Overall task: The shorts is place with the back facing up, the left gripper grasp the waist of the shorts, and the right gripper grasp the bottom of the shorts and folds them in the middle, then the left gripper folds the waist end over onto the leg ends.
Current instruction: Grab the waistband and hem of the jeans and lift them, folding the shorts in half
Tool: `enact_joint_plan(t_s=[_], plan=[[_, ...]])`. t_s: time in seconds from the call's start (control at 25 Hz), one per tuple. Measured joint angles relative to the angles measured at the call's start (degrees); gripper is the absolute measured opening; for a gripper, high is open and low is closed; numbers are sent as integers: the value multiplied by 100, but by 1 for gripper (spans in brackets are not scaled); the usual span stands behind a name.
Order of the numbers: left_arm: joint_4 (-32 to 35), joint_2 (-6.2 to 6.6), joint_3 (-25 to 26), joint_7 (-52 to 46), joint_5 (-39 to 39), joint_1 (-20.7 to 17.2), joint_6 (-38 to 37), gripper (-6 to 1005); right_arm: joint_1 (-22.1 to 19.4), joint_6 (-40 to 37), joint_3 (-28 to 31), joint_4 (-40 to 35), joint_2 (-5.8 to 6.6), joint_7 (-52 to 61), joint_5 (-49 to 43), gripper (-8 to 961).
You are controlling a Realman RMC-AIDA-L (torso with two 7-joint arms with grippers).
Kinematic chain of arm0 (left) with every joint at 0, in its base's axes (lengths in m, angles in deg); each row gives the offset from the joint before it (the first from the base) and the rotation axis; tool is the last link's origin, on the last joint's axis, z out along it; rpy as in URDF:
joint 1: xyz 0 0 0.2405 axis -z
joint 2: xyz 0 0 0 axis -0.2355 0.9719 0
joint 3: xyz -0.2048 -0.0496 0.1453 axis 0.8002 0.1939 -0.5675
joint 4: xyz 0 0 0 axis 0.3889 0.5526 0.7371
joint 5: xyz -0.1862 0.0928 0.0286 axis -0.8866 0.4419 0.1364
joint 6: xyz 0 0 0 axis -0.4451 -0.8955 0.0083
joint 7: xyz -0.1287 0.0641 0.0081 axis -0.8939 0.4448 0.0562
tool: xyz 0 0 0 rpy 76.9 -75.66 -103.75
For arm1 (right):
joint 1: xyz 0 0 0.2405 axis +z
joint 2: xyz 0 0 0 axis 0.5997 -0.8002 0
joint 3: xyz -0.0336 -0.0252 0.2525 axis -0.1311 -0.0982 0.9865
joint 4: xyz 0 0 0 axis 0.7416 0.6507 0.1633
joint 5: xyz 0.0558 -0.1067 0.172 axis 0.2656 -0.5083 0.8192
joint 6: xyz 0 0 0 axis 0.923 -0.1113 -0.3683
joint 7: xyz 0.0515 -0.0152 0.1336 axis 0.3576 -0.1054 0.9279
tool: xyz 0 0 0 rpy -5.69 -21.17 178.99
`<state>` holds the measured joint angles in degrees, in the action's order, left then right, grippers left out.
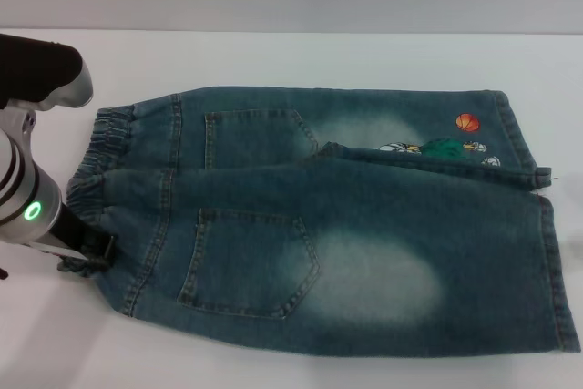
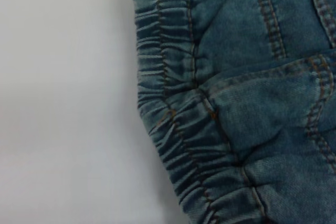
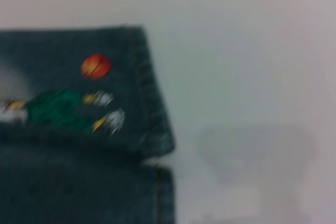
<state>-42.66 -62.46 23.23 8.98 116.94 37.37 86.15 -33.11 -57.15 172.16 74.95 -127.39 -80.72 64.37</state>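
White surface (image 1: 301, 52) under everything, pale wall behind. Spread flat across it, back pockets up: the shorts (image 1: 328, 225), not yet doubled lengthwise, the legs side by side with only their inner edges overlapping, the near one's edge running just below the orange ball embroidery (image 1: 467, 121). Looks like the first fold down the middle still to come; second fold, waist over onto leg ends, not yet made.

Down at the near corner of the waist (image 1: 96, 166): the left gripper (image 1: 84, 248), touching or biting the ruffled band where it meets the surface. Cannot tell whether clamped on denim or merely resting against it, since the left wrist view gives only gathered elastic and seams, no fingers. Far across the cloth from that gripper, well apart: the leg ends (image 1: 547, 252), straight hems lying side by side, far one beside the embroidery.

Right gripper absent from all views; right wrist view looks down from above at the embroidered hem corner and bare surface beside it, so probably hanging clear above that end.

Left to do, by judgement: secure the near hem, and the waist if not yet held, lift, carry the near leg over onto the far one, release, then fold the waist over to the hems.
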Motion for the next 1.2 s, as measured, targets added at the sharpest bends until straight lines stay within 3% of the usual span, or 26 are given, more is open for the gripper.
enact_joint_plan(t_s=[0.68, 1.2], plan=[[46, -6, -85, 56, 0, 143, -15, 290, -162, -1516, -651, 658, -21, 1, 234, 587], [144, -10, -91, 250, -13, 231, -32, 193, -261, -1568, -981, 657, -59, 32, 183, 587]])
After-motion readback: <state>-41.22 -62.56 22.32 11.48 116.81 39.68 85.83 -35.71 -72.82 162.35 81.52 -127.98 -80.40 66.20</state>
